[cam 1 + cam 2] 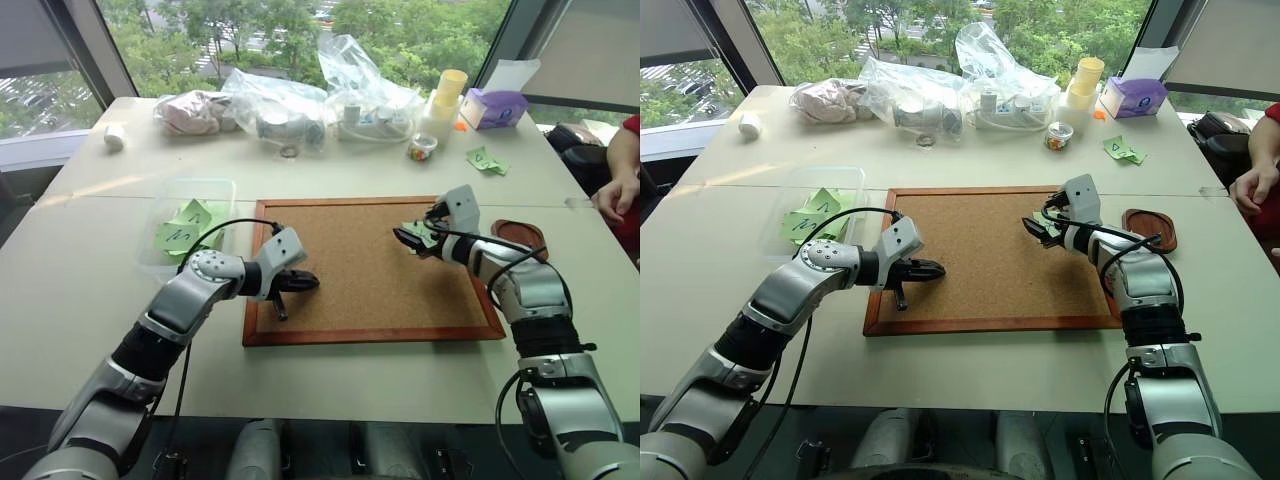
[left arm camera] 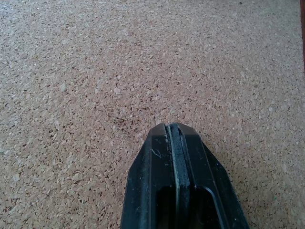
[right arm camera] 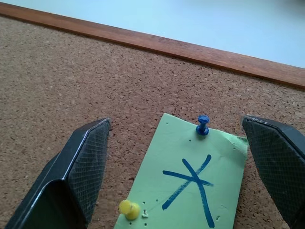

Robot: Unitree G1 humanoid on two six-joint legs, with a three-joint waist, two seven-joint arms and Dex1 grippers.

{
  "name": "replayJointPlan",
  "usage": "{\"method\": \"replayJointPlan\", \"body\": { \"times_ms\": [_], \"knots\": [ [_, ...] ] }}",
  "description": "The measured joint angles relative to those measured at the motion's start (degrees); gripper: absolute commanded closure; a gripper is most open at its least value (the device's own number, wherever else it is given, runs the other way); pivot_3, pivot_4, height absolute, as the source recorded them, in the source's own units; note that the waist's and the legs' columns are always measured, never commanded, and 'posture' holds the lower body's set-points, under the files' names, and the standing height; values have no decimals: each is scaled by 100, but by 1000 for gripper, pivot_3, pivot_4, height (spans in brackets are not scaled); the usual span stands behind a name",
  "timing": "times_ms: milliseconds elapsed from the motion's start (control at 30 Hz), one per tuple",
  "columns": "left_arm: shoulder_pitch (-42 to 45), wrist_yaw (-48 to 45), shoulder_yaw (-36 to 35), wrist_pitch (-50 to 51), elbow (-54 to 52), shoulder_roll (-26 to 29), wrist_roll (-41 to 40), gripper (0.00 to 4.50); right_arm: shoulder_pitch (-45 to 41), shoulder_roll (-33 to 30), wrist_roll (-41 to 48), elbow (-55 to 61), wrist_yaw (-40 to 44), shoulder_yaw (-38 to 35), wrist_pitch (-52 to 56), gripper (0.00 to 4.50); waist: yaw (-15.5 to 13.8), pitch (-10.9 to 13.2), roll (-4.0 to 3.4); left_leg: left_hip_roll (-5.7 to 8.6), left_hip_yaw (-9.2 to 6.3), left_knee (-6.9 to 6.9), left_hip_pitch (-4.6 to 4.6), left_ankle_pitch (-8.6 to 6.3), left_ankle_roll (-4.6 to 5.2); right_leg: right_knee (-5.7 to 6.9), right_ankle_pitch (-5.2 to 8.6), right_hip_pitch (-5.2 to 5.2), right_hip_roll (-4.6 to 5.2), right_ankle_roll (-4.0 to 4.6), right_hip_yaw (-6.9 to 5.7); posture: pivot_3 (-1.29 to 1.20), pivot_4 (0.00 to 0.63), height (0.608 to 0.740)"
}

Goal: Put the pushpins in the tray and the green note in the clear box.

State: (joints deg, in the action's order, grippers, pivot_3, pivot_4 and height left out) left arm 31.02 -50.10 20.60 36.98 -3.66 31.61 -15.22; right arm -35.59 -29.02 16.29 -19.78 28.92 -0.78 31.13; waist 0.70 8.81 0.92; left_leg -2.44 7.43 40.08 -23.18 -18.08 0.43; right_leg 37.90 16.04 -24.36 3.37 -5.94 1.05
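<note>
Right tool (image 3: 176, 167) spread wide, hanging low over the green note (image 3: 190, 183), one finger on each side of it and not touching it, probably to come at a pin from above. Note lies flat on the corkboard (image 1: 350, 270) near its far right corner, fastened by two pushpins: a blue pin (image 3: 203, 125) at one edge and a yellow pin (image 3: 128, 209) at the opposite edge. Both pins upright in the cork, so the paper cannot be lifted yet; seems sensible to pull the pins first.

Left tool (image 1: 300, 283) closed with nothing between the fingers, pointing down toward bare cork near the board's left edge, apparently only waiting.

Tray (image 1: 520, 233) on the bench just beside the board's right edge, near the right tool, so a short way for the pins. Clear box (image 1: 170, 215) on the bench by the board's far left corner, with other green notes (image 1: 185, 228) inside already.
</note>
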Motion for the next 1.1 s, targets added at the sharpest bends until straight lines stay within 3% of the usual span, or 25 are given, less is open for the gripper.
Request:
{"method": "replayJointPlan", "body": {
  "times_ms": [133,167,200,433,467,833,1100],
  "knots": [
    [-83,18,-19,19,-130,-37,77,4428,-284,141,-42,-445,21,-22,-164,0,-10,-1,-1,0,0,0,0,0,0,1,0,0,2,0,-1,0,150,735],
    [-100,19,-30,21,-148,-43,87,4500,-334,158,-44,-523,33,-27,-189,532,-12,-1,-1,0,0,0,0,0,0,1,0,0,2,0,-1,0,150,735],
    [-101,16,-38,24,-150,-47,91,4500,-355,166,-49,-565,43,-28,-213,770,-11,-1,-1,1,0,0,0,0,0,1,0,0,3,0,-1,0,150,735],
    [-113,0,-77,36,-149,-54,128,4500,-389,203,-181,-794,61,-93,-297,4142,3,-1,-1,0,1,-1,1,0,0,1,0,0,3,0,-1,0,150,735],
    [-115,0,-80,36,-150,-54,132,4500,-389,202,-207,-817,50,-139,-307,4416,6,-1,-1,0,1,-1,1,0,0,1,0,0,3,0,-1,0,150,735],
    [-136,-49,-112,24,-156,-117,225,4500,-344,380,-182,-849,18,-488,-431,4416,3,-2,-5,-2,4,-1,2,0,-1,3,0,0,4,0,-1,0,150,735],
    [-138,-111,-96,6,-145,-173,334,4500,-286,477,145,-130,-68,-964,-672,4416,-2,-3,-10,0,3,-1,3,0,-1,4,0,0,6,0,-1,0,150,735]
  ]
}}
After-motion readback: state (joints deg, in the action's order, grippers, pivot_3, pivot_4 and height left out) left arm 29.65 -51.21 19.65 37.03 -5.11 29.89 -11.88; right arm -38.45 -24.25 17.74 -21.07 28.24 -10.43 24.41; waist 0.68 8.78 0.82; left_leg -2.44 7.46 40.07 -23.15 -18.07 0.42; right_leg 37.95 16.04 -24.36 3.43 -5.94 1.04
